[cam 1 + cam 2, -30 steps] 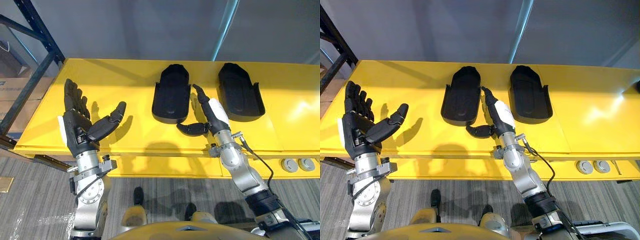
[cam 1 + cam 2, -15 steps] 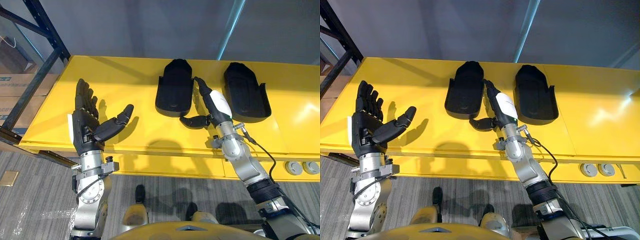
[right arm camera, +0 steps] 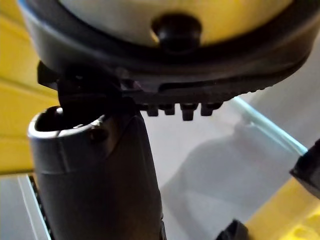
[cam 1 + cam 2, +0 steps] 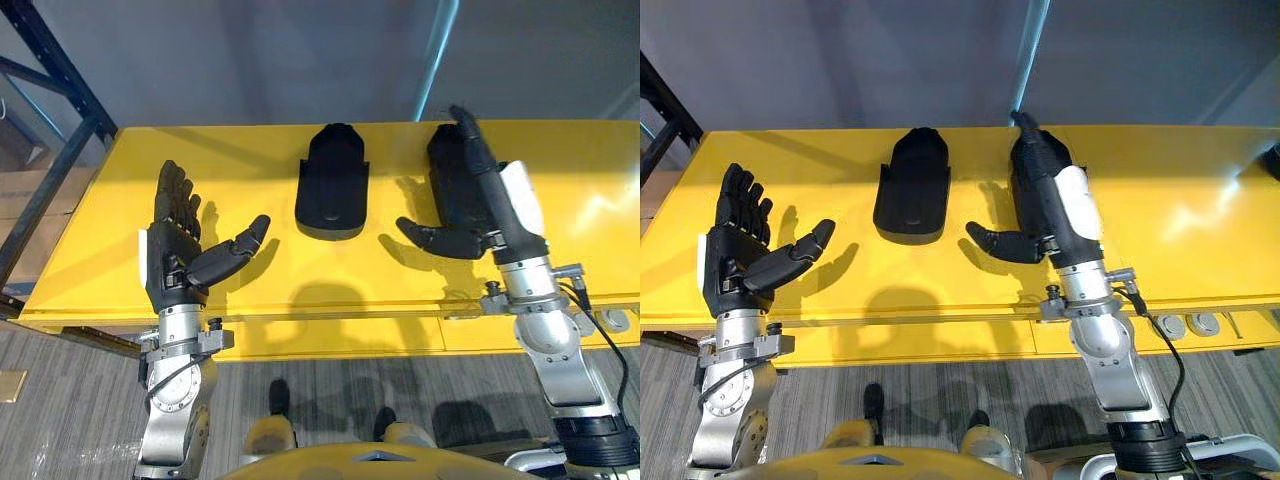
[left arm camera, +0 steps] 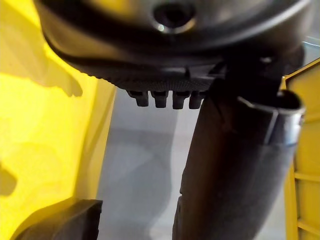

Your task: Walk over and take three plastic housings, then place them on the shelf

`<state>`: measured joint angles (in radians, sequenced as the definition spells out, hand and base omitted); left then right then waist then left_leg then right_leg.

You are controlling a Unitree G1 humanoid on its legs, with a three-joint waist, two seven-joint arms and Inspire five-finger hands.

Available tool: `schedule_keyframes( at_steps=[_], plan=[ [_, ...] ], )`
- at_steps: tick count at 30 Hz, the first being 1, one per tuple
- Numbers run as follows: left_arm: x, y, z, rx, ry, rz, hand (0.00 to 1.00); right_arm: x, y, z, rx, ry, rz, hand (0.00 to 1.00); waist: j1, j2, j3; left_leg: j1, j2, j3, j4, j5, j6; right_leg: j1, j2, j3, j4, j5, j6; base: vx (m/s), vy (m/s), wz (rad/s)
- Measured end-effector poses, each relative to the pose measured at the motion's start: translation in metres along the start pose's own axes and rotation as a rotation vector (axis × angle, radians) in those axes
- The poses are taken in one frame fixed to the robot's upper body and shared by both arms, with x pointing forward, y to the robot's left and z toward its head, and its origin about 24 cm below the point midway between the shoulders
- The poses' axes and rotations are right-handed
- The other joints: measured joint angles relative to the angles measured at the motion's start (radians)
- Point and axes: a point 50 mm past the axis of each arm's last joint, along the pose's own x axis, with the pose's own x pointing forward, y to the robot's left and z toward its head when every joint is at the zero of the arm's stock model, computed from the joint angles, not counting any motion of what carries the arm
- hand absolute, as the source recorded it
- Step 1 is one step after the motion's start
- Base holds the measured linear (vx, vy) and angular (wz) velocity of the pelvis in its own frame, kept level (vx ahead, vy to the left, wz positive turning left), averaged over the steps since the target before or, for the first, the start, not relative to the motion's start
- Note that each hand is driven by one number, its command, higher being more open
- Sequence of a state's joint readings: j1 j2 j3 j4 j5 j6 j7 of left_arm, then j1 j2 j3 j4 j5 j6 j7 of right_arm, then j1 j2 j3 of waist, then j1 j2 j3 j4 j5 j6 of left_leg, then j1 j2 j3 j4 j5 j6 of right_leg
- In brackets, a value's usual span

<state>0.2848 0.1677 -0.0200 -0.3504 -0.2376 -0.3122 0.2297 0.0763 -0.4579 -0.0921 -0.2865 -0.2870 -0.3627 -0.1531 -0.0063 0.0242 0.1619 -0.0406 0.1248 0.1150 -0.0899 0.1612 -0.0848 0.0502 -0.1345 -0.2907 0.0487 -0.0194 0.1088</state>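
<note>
The right hand (image 4: 490, 205), fingers straight, stretched over one black housing (image 4: 445, 175) on the yellow table (image 4: 100, 270). A second housing (image 4: 333, 180) lay between it and the open-fingered, empty left hand (image 4: 170, 265).

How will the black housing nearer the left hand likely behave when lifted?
The black housing looks like a rigid moulded shell, so it probably keeps its shape. Hollow and thin-walled, it seems light. It lies flat on the yellow table, so rolling is unlikely.
</note>
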Motion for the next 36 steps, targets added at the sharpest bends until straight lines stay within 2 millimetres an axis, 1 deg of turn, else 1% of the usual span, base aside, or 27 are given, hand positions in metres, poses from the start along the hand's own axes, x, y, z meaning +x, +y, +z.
schedule_keyframes(
  at_steps=[3, 5, 7, 8, 10, 12, 13, 17, 19, 20, 21, 24, 27, 29, 30, 31, 32, 33, 34, 35, 36],
  plan=[
    [0.000, -0.001, 0.003, -0.008, -0.012, -0.002, 1.00, -0.009, -0.003, -0.001, 0.076, 0.044, -0.112, 1.00, 0.002, -0.003, -0.013, 0.014, 0.000, 0.020, 0.000, -0.002, -0.003, 0.003, -0.002, 0.020, 0.000, 0.001, 0.000, 0.04, -0.009, -0.15],
    [0.000, -0.001, 0.003, -0.016, -0.014, -0.003, 1.00, -0.017, -0.005, -0.005, 0.157, 0.106, -0.225, 1.00, -0.005, -0.004, -0.036, 0.018, -0.001, 0.025, 0.000, -0.002, -0.004, 0.003, -0.003, 0.023, 0.000, 0.001, 0.000, 0.05, -0.012, -0.07],
    [0.000, -0.002, 0.003, -0.031, -0.012, 0.002, 1.00, -0.026, -0.006, -0.010, 0.191, 0.163, -0.305, 1.00, -0.010, -0.003, -0.046, 0.022, -0.001, 0.029, 0.000, -0.003, -0.006, 0.005, -0.003, 0.027, 0.000, 0.001, 0.000, 0.02, -0.014, -0.09],
    [-0.002, -0.002, 0.003, -0.059, -0.010, 0.022, 1.00, -0.032, -0.006, -0.013, 0.249, 0.202, -0.341, 1.00, -0.013, -0.002, -0.048, 0.030, 0.001, 0.038, 0.000, -0.006, -0.008, 0.006, -0.003, 0.035, 0.000, 0.001, 0.000, 0.00, -0.011, -0.18],
    [-0.007, 0.001, 0.008, -0.090, -0.017, 0.051, 1.00, -0.041, -0.002, -0.016, 0.348, 0.269, -0.369, 1.00, -0.024, -0.001, -0.050, 0.041, 0.003, 0.057, 0.000, -0.013, -0.009, 0.007, -0.001, 0.052, 0.000, 0.001, 0.000, -0.01, -0.007, -0.25],
    [-0.009, 0.001, 0.012, -0.118, -0.026, 0.052, 1.00, -0.052, 0.002, -0.020, 0.405, 0.343, -0.381, 1.00, -0.026, 0.002, -0.053, 0.049, 0.006, 0.074, 0.000, -0.024, -0.013, 0.007, 0.000, 0.065, -0.001, 0.000, 0.001, -0.03, -0.003, -0.26],
    [-0.010, 0.000, 0.013, -0.125, -0.034, 0.043, 1.00, -0.058, 0.005, -0.023, 0.414, 0.389, -0.383, 1.00, -0.030, 0.007, -0.058, 0.050, 0.007, 0.081, 0.000, -0.030, -0.011, 0.004, 0.000, 0.075, -0.004, 0.000, 0.001, -0.03, 0.003, -0.24],
    [-0.010, -0.006, 0.012, -0.153, -0.033, 0.005, 1.00, -0.067, 0.008, -0.026, 0.410, 0.458, -0.383, 1.00, -0.041, 0.022, -0.071, 0.049, 0.006, 0.099, 0.000, -0.032, -0.008, 0.002, 0.001, 0.088, -0.035, 0.014, 0.004, -0.01, 0.008, -0.15],
    [-0.011, -0.013, 0.011, -0.177, -0.026, -0.034, 1.00, -0.070, 0.008, -0.028, 0.406, 0.478, -0.395, 1.00, -0.049, 0.022, -0.072, 0.049, 0.007, 0.106, 0.000, -0.032, -0.009, -0.003, 0.002, 0.099, -0.035, 0.018, 0.003, 0.01, 0.004, -0.13],
    [-0.011, -0.017, 0.011, -0.207, -0.019, -0.055, 1.00, -0.072, 0.008, -0.027, 0.407, 0.489, -0.397, 1.00, -0.051, 0.020, -0.074, 0.049, 0.008, 0.118, 0.000, -0.033, -0.012, -0.011, 0.004, 0.110, -0.035, 0.023, 0.000, 0.02, 0.001, -0.26],
    [-0.012, -0.020, 0.011, -0.223, -0.017, -0.070, 1.00, -0.075, 0.007, -0.026, 0.409, 0.496, -0.402, 1.00, -0.051, 0.019, -0.074, 0.049, 0.010, 0.131, 0.000, -0.034, -0.014, -0.019, 0.006, 0.126, -0.035, 0.030, 0.004, 0.03, -0.001, -0.43],
    [-0.010, -0.026, 0.011, -0.301, -0.012, -0.094, 1.00, -0.086, 0.004, -0.022, 0.428, 0.524, -0.424, 1.00, -0.061, 0.015, -0.077, 0.055, 0.016, 0.185, 0.001, -0.038, -0.013, -0.048, 0.012, 0.180, -0.035, 0.041, 0.002, 0.04, -0.002, -0.53],
    [-0.006, -0.030, 0.012, -0.333, -0.020, -0.097, 1.00, -0.099, -0.002, -0.025, 0.402, 0.573, -0.444, 1.00, -0.099, 0.001, -0.079, 0.089, 0.029, 0.261, 0.001, -0.055, -0.023, -0.062, 0.028, 0.256, -0.035, 0.048, -0.001, 0.04, -0.004, -0.74],
    [-0.001, -0.034, 0.012, -0.340, -0.024, -0.083, 1.00, -0.109, -0.010, -0.026, 0.375, 0.604, -0.464, 1.00, -0.123, -0.002, -0.081, 0.123, 0.039, 0.316, 0.005, -0.075, -0.032, -0.073, 0.047, 0.326, -0.034, 0.054, -0.003, 0.04, -0.007, -0.91],
    [0.000, -0.034, 0.012, -0.341, -0.026, -0.075, 1.00, -0.111, -0.011, -0.026, 0.385, 0.608, -0.473, 1.00, -0.131, -0.002, -0.083, 0.129, 0.039, 0.323, 0.006, -0.086, -0.039, -0.078, 0.052, 0.343, -0.033, 0.054, -0.004, 0.04, -0.003, -0.91],
    [0.002, -0.034, 0.013, -0.340, -0.031, -0.056, 1.00, -0.113, -0.013, -0.026, 0.405, 0.610, -0.487, 1.00, -0.138, -0.006, -0.081, 0.131, 0.036, 0.306, 0.039, -0.127, -0.042, -0.090, 0.061, 0.387, -0.030, 0.060, -0.008, 0.03, 0.002, -0.92],
    [0.002, -0.033, 0.013, -0.339, -0.031, -0.040, 1.00, -0.114, -0.013, -0.026, 0.425, 0.608, -0.493, 1.00, -0.131, -0.009, -0.081, 0.125, 0.027, 0.264, 0.069, -0.161, -0.042, -0.099, 0.067, 0.421, -0.030, 0.065, -0.011, 0.04, 0.012, -1.55],
    [0.003, -0.029, 0.012, -0.332, -0.027, 0.000, 1.00, -0.112, -0.011, -0.025, 0.446, 0.593, -0.483, 1.00, -0.115, -0.008, -0.078, 0.113, 0.003, 0.159, 0.142, -0.238, -0.030, -0.105, 0.084, 0.493, -0.034, 0.071, -0.015, 0.03, 0.026, -1.78],
    [0.001, -0.026, 0.011, -0.321, -0.020, 0.036, 1.00, -0.111, -0.007, -0.023, 0.481, 0.582, -0.469, 1.00, -0.107, 0.001, -0.077, 0.109, -0.014, 0.077, 0.206, -0.301, -0.015, -0.103, 0.104, 0.546, -0.032, 0.070, -0.016, 0.02, 0.036, -1.67],
    [-0.001, -0.025, 0.011, -0.315, -0.014, 0.049, 1.00, -0.111, -0.005, -0.022, 0.495, 0.580, -0.462, 1.00, -0.108, 0.002, -0.077, 0.104, -0.015, 0.057, 0.238, -0.326, -0.014, -0.103, 0.113, 0.565, -0.032, 0.071, -0.017, 0.06, 0.074, -1.32],
    [-0.005, -0.023, 0.010, -0.303, -0.005, 0.057, 1.00, -0.112, -0.001, -0.020, 0.522, 0.574, -0.449, 1.00, -0.110, 0.016, -0.079, 0.097, -0.008, 0.030, 0.301, -0.373, -0.008, -0.101, 0.133, 0.598, -0.030, 0.075, -0.021, 0.06, 0.088, -0.85]
  ],
)
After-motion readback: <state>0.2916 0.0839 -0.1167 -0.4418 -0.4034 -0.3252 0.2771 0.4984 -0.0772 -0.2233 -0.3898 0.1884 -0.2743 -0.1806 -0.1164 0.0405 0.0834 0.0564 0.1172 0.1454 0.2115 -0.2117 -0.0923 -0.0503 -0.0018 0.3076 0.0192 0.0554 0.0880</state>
